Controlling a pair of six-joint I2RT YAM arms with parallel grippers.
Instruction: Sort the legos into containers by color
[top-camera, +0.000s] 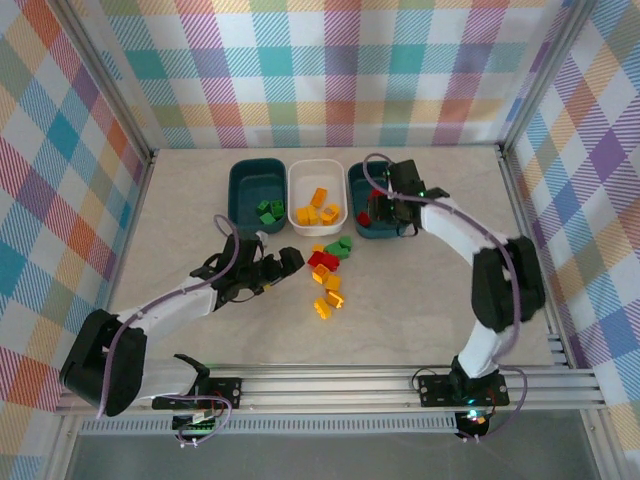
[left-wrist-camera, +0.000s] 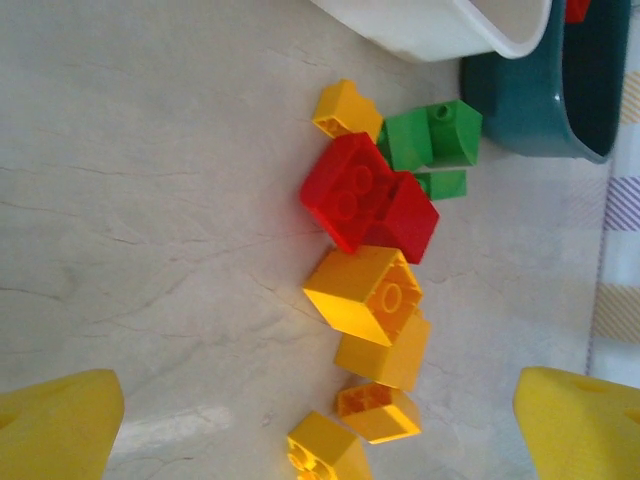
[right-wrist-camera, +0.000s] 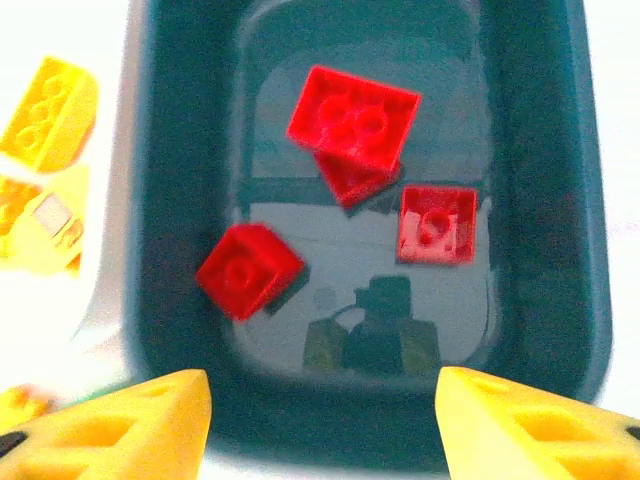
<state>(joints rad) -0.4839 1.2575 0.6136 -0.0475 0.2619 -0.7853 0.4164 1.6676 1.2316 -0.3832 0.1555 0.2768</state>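
Four red legos (right-wrist-camera: 353, 118), seemingly, inside right teal bin (right-wrist-camera: 545, 200).

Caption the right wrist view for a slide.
Right gripper, open, over the teal bin of red bricks.

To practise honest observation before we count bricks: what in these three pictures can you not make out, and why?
- Top view: the right gripper covers most of the right teal bin, so its bricks cannot be counted.
- Left wrist view: the white bin is cut by the top edge, inside unseen; the lowest yellow brick is cut by the bottom edge.
- Right wrist view: blurred; one red brick lies partly under another.
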